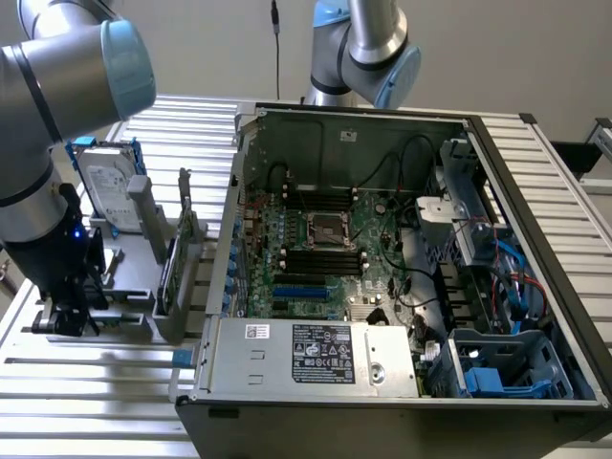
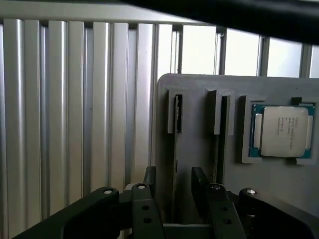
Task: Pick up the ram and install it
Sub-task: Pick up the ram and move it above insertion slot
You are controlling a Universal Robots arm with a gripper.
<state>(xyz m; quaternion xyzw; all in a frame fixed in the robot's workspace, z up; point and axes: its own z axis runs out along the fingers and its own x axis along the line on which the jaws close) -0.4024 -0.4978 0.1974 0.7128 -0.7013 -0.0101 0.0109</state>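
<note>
The ram is standing on its long edge in a grey holder at the exterior view's left, at the gripper's fingers. It is mostly hidden by the gripper there. Its long axis is running from left to right in the frame, and its flat faces are pointing to the exterior view's front and back.

The gripper is hanging in the lower left of the exterior view, over the holder's near left end and right at the ram in that picture. How high it is sitting above the holder cannot be told there.

In the wrist view the ram appears to be showing only as a narrow edge, lying in a slot that leads out of a notched post. Its long axis is running straight away from the gripper. The two fingers are spread apart and gripping nothing. They are flanking the line of that edge, one on each side, with bare holder showing between each finger and the ram, so nothing is touching. A second slotted post is standing beside the first, and the square processor is lying in its recess beyond that.
</note>
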